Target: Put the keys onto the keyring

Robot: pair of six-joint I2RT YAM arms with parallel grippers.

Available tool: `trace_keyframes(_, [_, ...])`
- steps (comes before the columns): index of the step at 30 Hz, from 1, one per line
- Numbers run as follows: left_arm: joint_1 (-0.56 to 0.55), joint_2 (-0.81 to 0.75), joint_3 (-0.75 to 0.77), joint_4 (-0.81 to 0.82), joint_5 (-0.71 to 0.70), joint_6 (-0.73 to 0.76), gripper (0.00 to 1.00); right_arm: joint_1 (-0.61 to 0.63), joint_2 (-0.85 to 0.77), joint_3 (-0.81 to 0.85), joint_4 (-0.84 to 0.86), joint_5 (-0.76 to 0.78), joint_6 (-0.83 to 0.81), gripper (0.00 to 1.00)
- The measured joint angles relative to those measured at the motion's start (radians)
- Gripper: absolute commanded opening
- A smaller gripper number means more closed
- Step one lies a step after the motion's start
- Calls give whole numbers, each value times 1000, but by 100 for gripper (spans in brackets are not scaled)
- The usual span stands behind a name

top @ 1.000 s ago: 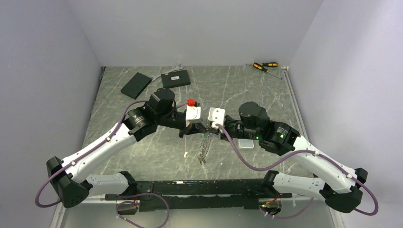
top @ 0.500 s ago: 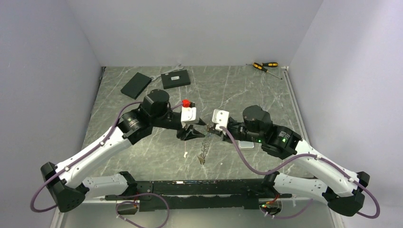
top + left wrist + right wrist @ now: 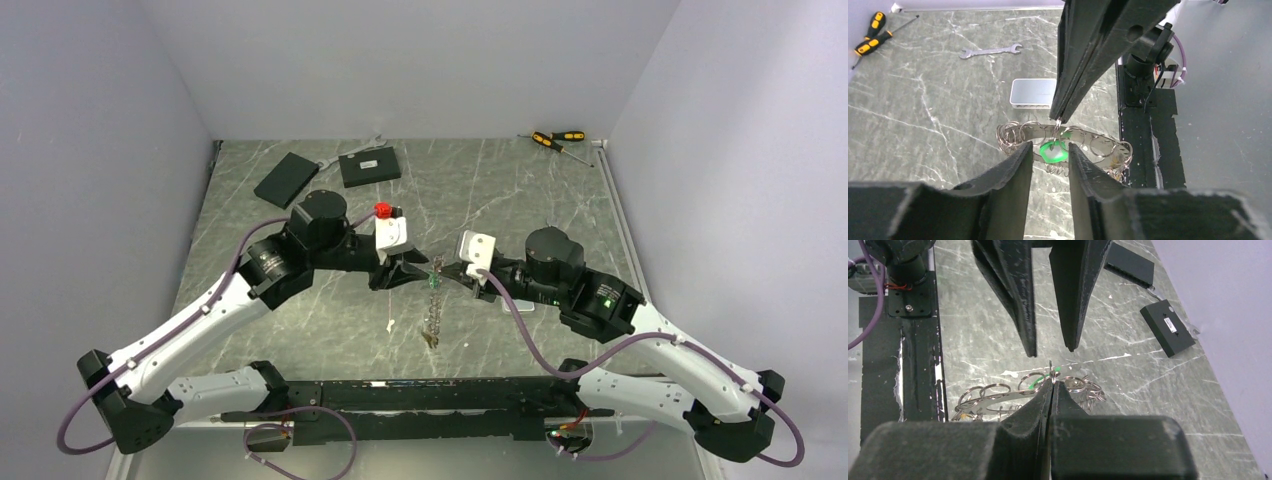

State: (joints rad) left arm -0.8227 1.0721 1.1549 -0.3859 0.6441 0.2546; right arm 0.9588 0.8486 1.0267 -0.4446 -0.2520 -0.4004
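The left gripper point(image 3: 1050, 146), jaws apart, straddles the green-tagged key point(image 3: 1054, 151), which lies straight ahead between its two fingers, above the middle of the surface point(image 3: 520, 190). The keyring point(image 3: 432, 306) hangs edge-on beside the key, its long axis running toward the near edge. The right gripper point(image 3: 1052, 381), pinched closed on what appears to be a small loop at the keyring's top, meets the left gripper tip to tip.

Bright, even overhead light; soft shadows, little glare.

Two screwdrivers point(image 3: 546, 139), two black boxes point(image 3: 286, 179), two wrenches point(image 3: 990, 50), one keyring point(image 3: 1083, 134)
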Motion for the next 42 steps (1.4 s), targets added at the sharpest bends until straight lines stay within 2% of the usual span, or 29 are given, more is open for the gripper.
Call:
trace_keyframes(9, [0, 54, -4, 37, 0, -61, 24, 0, -10, -7, 3, 0, 0, 0])
trace_keyframes(18, [0, 58, -5, 38, 19, -57, 0, -1, -19, -7, 6, 9, 0, 0])
trace_keyframes(42, [1, 58, -39, 100, 71, -58, 0, -1, -71, -73, 90, 18, 37, 0])
